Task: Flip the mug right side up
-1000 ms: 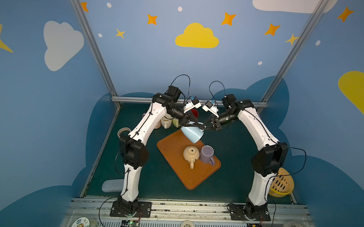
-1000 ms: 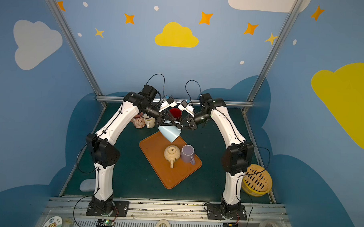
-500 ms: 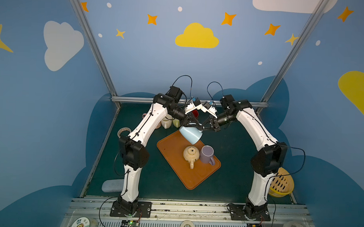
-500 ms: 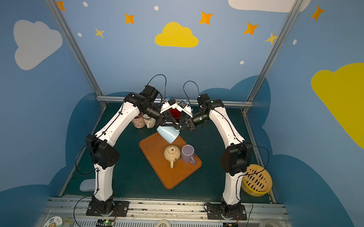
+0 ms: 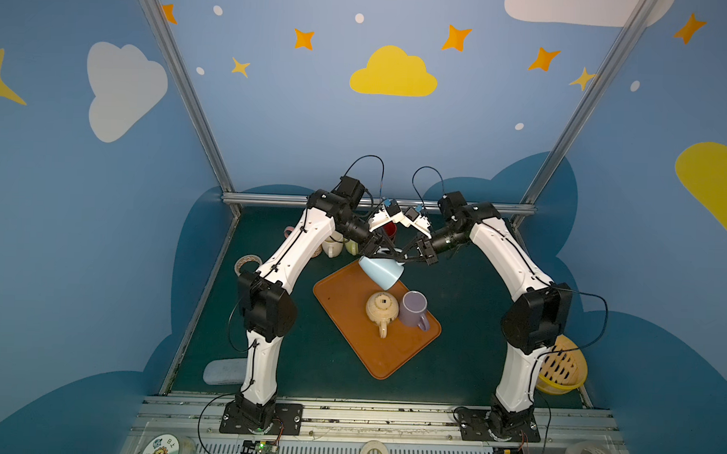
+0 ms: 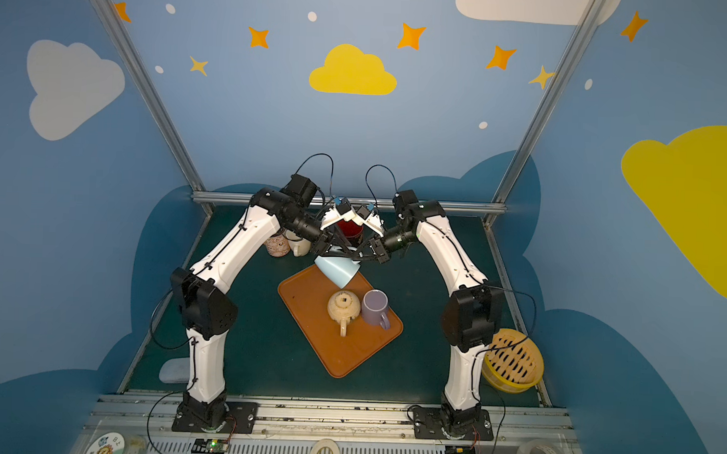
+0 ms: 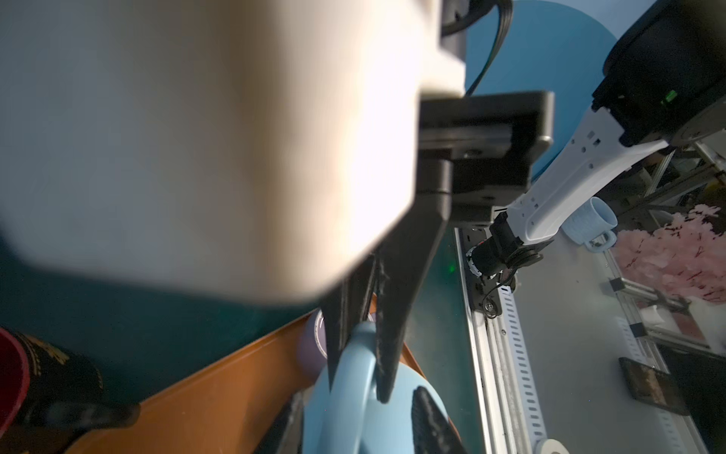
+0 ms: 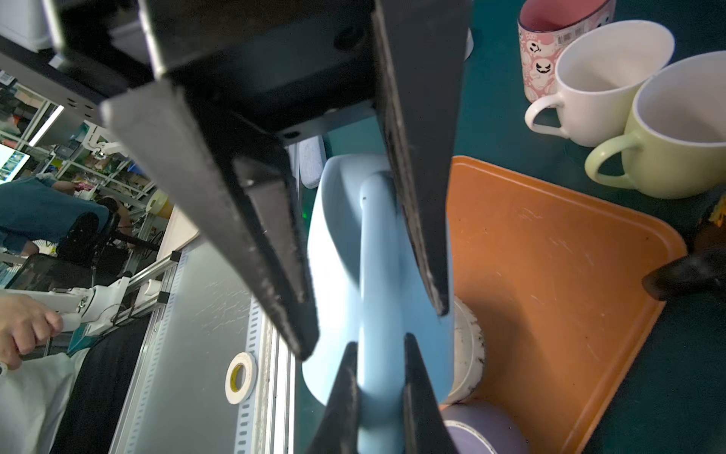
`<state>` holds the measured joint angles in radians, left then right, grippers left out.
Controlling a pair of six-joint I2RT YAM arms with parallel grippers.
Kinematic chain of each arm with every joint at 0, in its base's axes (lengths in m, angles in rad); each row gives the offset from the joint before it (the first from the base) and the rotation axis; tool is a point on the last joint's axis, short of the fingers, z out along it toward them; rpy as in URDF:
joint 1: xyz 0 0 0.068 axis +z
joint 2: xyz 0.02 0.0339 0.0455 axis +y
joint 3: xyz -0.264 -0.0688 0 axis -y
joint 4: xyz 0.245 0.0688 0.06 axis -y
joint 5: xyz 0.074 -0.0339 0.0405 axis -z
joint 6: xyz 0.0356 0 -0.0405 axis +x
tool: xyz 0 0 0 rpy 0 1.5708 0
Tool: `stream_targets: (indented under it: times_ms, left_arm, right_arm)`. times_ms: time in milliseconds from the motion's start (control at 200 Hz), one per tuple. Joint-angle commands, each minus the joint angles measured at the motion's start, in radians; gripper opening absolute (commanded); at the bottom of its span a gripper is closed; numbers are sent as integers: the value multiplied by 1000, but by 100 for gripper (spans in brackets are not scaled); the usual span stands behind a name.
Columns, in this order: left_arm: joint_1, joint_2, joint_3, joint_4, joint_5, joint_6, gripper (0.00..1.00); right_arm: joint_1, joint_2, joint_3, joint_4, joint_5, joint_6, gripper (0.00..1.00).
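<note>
Light blue mug (image 5: 383, 272) hangs tilted above the orange tray's (image 5: 346, 306) far corner. Both arms arch inward over it. I note the right gripper (image 8: 373, 330) pinching the handle (image 8: 379, 243). The left gripper (image 7: 359, 426) has fingers spread astride the handle, contact unclear. The mug's rim is obscured.

My left pincer (image 8: 379, 342) and right pincer (image 7: 359, 387) are black; the mug (image 5: 383, 272) pale blue, the tray (image 5: 350, 319) orange, the teapot (image 5: 382, 307) cream, the counter (image 5: 466, 344) dark green. A pink mug (image 8: 538, 67) bears ghost faces.
</note>
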<state>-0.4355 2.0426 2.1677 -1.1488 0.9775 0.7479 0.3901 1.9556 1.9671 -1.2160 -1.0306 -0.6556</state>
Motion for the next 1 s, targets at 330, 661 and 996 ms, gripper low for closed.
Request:
stream_targets:
  times_ms: [330,661,996]
  left_arm:
    - [-43,-112,-148,-28,-73,10,37]
    - [-57,-96,-146,-25,-82,3,26]
    - [-61,-107,-160,-1,-110,20,7]
  right_arm:
    - [7,-99,-28,126,-133,26,0]
    - [16,-131,-56,143,-148,34,0]
    - [18,-132,-73,162,-142,49,0]
